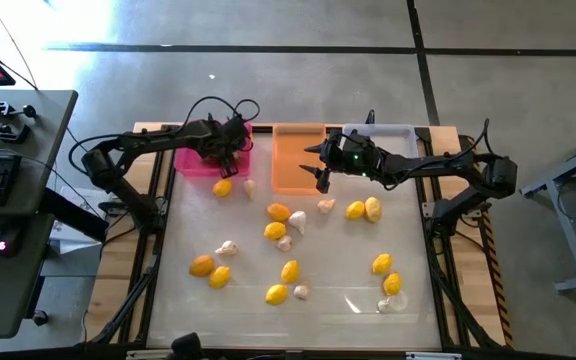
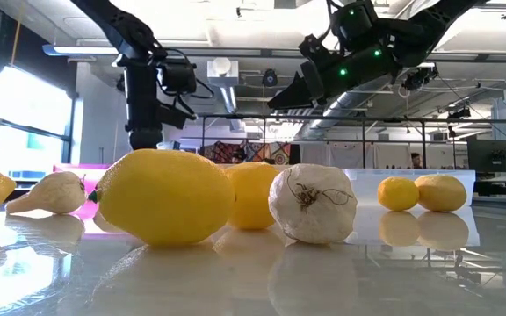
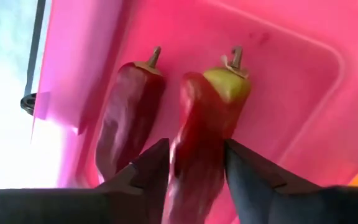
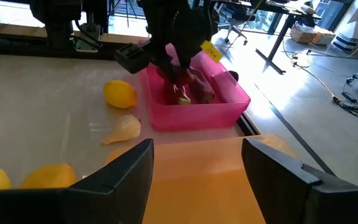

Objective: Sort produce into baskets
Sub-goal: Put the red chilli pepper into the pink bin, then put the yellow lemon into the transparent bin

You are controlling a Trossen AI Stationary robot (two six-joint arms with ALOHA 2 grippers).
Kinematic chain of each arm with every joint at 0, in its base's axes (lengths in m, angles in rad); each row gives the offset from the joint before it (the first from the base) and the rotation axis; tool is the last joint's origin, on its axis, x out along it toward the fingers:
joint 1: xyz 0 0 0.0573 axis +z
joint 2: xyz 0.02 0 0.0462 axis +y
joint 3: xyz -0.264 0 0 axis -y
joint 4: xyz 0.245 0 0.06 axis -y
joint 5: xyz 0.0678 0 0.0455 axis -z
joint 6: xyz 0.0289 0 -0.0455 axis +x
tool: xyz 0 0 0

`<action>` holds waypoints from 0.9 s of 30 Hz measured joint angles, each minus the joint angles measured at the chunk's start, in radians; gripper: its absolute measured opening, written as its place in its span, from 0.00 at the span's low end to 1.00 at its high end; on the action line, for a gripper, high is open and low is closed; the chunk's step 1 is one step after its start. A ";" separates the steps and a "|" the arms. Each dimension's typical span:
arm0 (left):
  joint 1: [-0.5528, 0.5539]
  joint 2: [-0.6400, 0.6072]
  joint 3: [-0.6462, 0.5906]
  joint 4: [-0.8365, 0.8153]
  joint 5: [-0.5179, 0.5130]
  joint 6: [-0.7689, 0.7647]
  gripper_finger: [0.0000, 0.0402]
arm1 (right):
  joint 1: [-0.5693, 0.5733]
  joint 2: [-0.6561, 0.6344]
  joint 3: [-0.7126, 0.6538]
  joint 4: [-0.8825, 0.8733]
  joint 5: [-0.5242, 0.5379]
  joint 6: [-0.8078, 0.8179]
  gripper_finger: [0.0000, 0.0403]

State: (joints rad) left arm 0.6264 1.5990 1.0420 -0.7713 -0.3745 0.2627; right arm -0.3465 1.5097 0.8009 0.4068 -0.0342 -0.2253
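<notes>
Down inside the pink basket (image 3: 303,81): left gripper (image 3: 194,163), fingers narrowly astride a red chili (image 3: 201,143). Beside it, a second chili (image 3: 126,118). Over the neighbouring orange basket (image 4: 204,180), right gripper (image 4: 197,163) wide, empty.

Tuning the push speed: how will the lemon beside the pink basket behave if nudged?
The lemon looks oval and smooth, so it would probably roll or wobble away. The glossy tabletop likely lets it slide easily.

Dark red chili peppers (image 3: 197,137) in magenta-pink basket (image 3: 291,74); yellow lemons (image 1: 278,211) outside.
</notes>
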 joint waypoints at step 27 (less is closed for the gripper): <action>-0.039 -0.350 -0.291 0.590 0.076 0.001 0.27 | 0.000 0.000 0.000 -0.007 0.083 -0.019 0.59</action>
State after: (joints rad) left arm 0.5872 1.2494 0.7508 -0.1816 -0.2981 0.2641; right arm -0.3466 1.5101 0.8009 0.3998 0.0484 -0.2440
